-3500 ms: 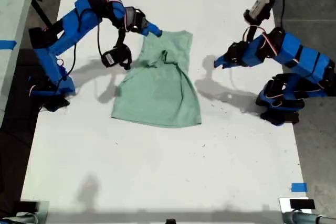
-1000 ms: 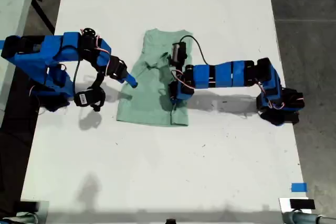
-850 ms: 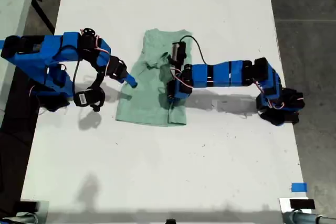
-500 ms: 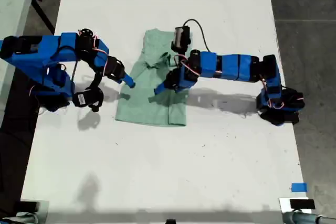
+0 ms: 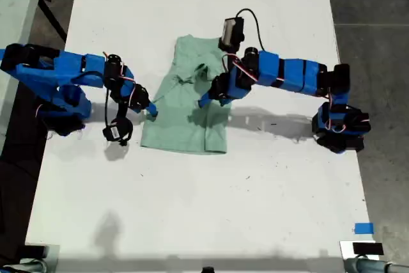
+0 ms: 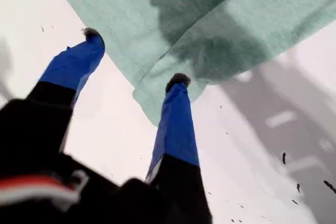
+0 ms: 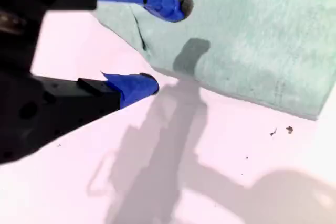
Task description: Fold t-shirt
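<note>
Jaws of both arms spread, none holding the plain pale mint-green short-sleeved cloth t-shirt (image 5: 185,119).

On the white table (image 5: 192,222) the shirt lies with its long axis running far to near, collar end far and hem near. The second gripper (image 5: 151,110) sits low at the shirt's edge on the exterior view's left, straddling it with one blue finger (image 7: 181,4) over cloth and the other over bare table, so the cloth lies just to the right of its jaws. The first gripper (image 5: 206,99) hangs over the shirt's middle, casting a shadow on it, with nothing between its fingers. The second arm looks the better placed to pinch that left edge and carry it rightward across the long axis.
</note>
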You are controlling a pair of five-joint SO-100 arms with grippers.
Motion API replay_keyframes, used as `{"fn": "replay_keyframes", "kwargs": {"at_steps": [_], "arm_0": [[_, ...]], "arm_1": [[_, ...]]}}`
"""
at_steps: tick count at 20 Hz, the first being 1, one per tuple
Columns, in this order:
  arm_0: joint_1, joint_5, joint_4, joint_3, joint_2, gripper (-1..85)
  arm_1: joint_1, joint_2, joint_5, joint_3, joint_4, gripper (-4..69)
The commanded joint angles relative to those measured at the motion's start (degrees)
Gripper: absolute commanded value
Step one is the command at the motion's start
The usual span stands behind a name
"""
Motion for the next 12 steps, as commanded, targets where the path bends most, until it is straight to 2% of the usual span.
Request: {"fn": "replay_keyframes", "kwargs": {"at_steps": [1,4,7,9,12], "arm_0": [[-1.7,-1.8,-4.1,0.4,-4.4,23.8],[-2.6,-2.5,-7.1,-0.3,-12.1,23.2],[-3.3,-2.7,-9.1,-1.3,-13.8,5.9],[-3.4,-3.1,-9.8,-1.3,-13.3,0.0],[-3.3,-4.0,-7.7,-1.0,-9.0,0.0]], "arm_1": [[-1.1,5.2,-0.7,-0.3,0.4,27.8],[-1.7,6.2,-0.7,-0.3,0.6,27.2],[-1.8,7.5,-0.4,1.0,1.1,26.4],[-1.8,8.3,-0.1,2.4,1.1,25.9],[-1.7,9.3,0.2,4.4,0.3,25.5]]}}
